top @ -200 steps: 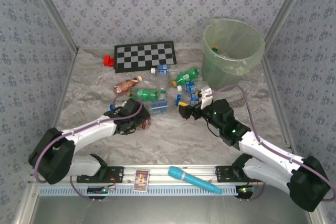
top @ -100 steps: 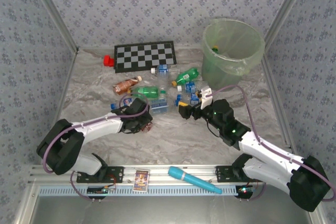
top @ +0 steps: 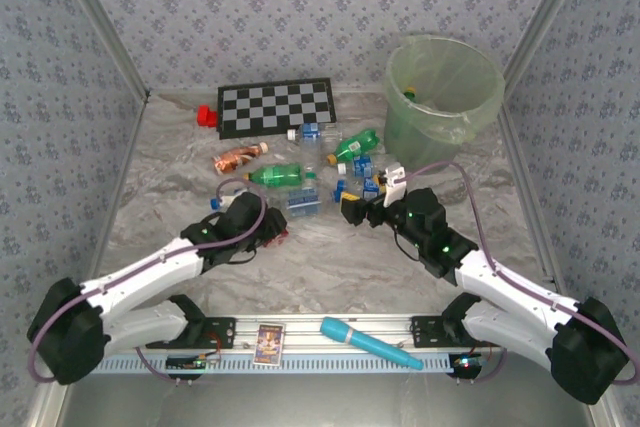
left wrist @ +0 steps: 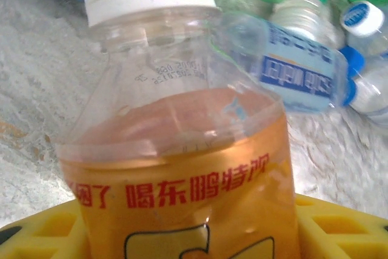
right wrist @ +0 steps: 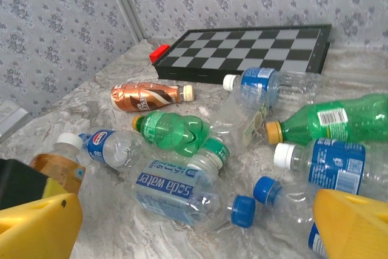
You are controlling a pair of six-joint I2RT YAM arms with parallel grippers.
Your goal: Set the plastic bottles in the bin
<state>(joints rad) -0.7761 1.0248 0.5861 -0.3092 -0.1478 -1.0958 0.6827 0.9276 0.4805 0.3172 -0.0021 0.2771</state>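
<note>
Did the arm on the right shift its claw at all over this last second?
No. The right gripper sits in the same spot, equally far from the bin and the checkerboard.

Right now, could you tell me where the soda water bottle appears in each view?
Top external: soda water bottle at centre.
Left wrist: the bottle upper right, label upside down.
Right wrist: the bottle lower centre, blue cap right.
Shared landmark: green bottle just behind it.

Scattered plastic bottles point(top: 280, 177) lie near the bin point(top: 425, 132).
</note>
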